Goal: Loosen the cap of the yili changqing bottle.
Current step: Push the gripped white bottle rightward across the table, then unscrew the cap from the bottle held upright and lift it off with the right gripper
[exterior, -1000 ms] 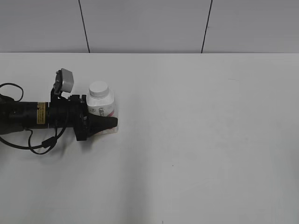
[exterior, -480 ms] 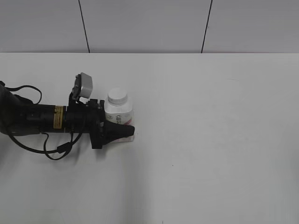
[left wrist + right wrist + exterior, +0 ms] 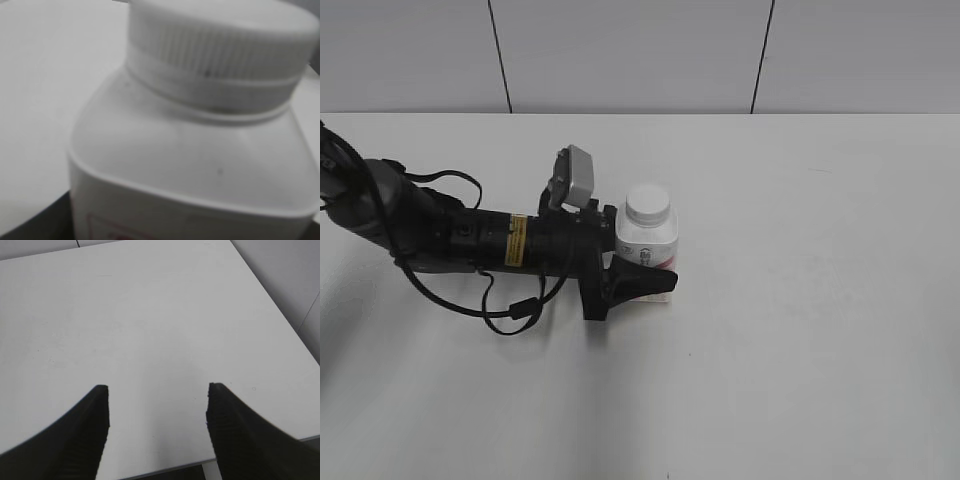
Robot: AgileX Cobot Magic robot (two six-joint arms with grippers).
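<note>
The yili changqing bottle (image 3: 647, 248) is a small white bottle with a pink-red label, upright on the white table (image 3: 800, 300) at about the centre. Its white ribbed cap (image 3: 647, 205) sits on the neck. My left gripper (image 3: 645, 268) is shut on the bottle's body from the left; one black finger shows along its front. In the left wrist view the bottle (image 3: 190, 170) and cap (image 3: 220, 35) fill the frame, blurred. My right gripper (image 3: 156, 390) is open and empty above bare table near its edge; it is outside the exterior view.
The left arm with its cables (image 3: 450, 240) lies low across the left of the table. A grey panelled wall (image 3: 640, 55) stands behind the table. In the right wrist view the table edge (image 3: 200, 462) runs just under the right gripper's fingers.
The left arm has slid to the right across the table with the bottle gripped in it, carrying it from the far left toward the centre. The bottle stays upright.
</note>
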